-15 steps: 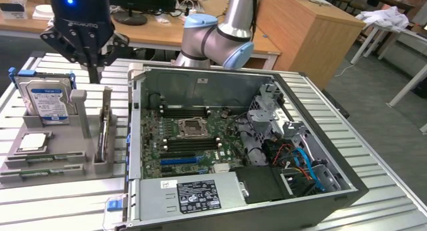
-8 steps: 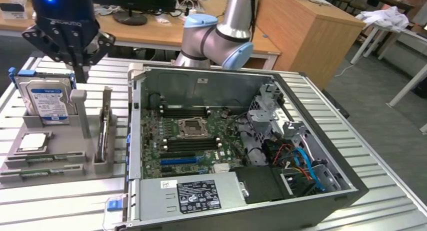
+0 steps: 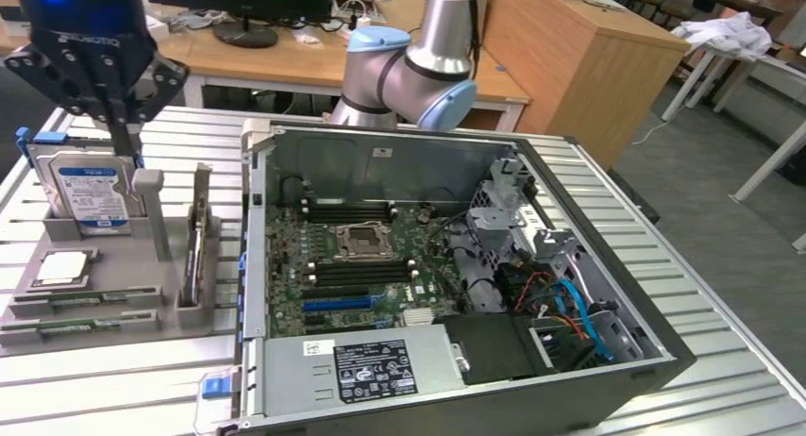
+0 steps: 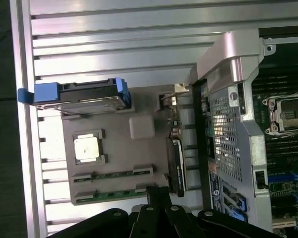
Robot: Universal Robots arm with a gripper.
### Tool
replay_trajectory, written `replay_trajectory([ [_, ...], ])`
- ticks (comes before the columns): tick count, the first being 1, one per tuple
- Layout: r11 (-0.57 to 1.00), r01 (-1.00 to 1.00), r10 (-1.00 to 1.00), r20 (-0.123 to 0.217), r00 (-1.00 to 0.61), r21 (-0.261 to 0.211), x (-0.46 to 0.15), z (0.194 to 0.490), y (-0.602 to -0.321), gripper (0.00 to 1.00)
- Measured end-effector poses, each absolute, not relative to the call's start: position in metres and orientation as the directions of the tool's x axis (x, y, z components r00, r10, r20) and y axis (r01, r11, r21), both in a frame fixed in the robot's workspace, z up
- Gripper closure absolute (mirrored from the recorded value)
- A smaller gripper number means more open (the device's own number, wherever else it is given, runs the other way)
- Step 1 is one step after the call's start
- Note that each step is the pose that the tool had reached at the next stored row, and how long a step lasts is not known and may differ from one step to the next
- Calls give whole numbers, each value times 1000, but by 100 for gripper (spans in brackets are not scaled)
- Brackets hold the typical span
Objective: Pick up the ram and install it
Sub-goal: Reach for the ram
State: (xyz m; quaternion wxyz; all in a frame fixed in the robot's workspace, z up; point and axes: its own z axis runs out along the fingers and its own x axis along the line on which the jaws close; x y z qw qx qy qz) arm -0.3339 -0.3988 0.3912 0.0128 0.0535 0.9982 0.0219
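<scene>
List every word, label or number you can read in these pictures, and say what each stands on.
"ROBOTIQ": faint, on the body of the gripper.
hard drive label: print too small to read.
power supply label: blurred, unreadable.
white sticker beside it: unreadable.
case sticker in the wrist view: unreadable.

The ribbed metal table (image 3: 101, 389) bears a grey holder (image 3: 158, 219) beside an open computer case (image 3: 377, 162).
</scene>
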Motion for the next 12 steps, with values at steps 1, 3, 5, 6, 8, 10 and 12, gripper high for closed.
replay_trajectory([
  [1, 993, 106, 107, -23, -994, 45, -336, 391, -399, 89],
  [3, 993, 106, 107, -23, -994, 45, -342, 391, -399, 89],
  [5, 993, 106, 107, -23, -994, 45, -347, 391, -399, 89],
  [6, 993, 106, 107, -23, -994, 45, -350, 391, -399, 89],
  [8, 993, 106, 107, -23, -994, 45, -356, 391, -399, 89],
  [10, 993, 106, 107, -23, -994, 45, -361, 391, -399, 89],
  [12, 993, 106, 107, -23, -994, 45, -366, 391, -399, 89],
])
